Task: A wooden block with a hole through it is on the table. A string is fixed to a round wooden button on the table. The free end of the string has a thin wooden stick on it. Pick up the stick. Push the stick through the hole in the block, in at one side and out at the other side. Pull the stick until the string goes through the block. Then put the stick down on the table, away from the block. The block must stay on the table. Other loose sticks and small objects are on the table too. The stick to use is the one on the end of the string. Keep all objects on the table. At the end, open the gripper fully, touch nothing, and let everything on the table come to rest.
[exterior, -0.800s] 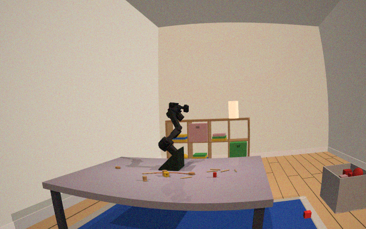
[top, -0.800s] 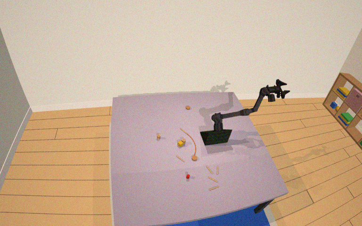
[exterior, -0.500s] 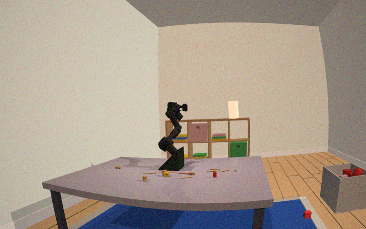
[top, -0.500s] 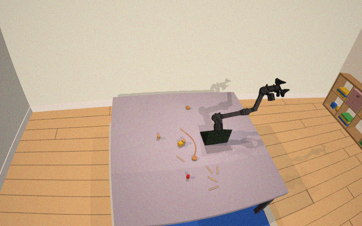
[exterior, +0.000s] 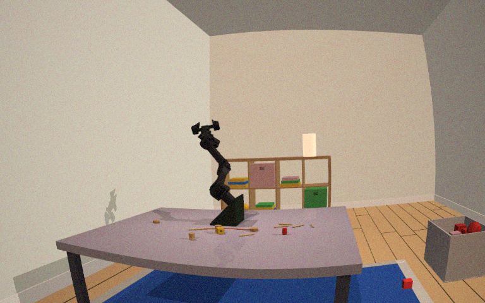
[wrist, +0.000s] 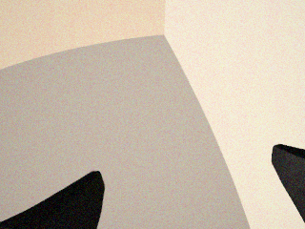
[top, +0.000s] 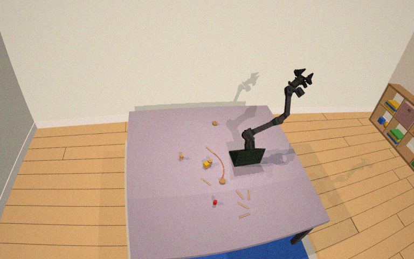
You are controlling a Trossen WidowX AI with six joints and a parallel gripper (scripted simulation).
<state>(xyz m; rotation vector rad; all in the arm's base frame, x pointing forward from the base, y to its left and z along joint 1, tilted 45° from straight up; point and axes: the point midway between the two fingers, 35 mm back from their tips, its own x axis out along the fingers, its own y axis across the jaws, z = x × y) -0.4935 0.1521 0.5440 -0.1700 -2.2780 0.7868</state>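
Observation:
My gripper (top: 306, 73) (exterior: 205, 123) (wrist: 191, 170) is wide open and empty, high above the table and far from the objects. The wrist view shows only walls, ceiling and fingertips. The yellow block (top: 206, 164) (exterior: 220, 229) stands on the table; a dark hole shows on it in the exterior view. The stick on the string's end (top: 209, 149) (exterior: 192, 229) lies on the table behind the block. The orange string (top: 223, 163) (exterior: 235, 228) curves beside the block, not through it, to the round button (top: 222, 181) (exterior: 254, 229).
A small wooden disc (top: 210, 161) is right beside the block. A loose stick (top: 206, 182) (exterior: 246, 235) lies near it; several more lie near the red cylinder (top: 215, 202) (exterior: 284, 231). A wooden cylinder (top: 181, 156) (exterior: 191, 236) and a brown piece (top: 214, 123) (exterior: 156, 221) stand apart.

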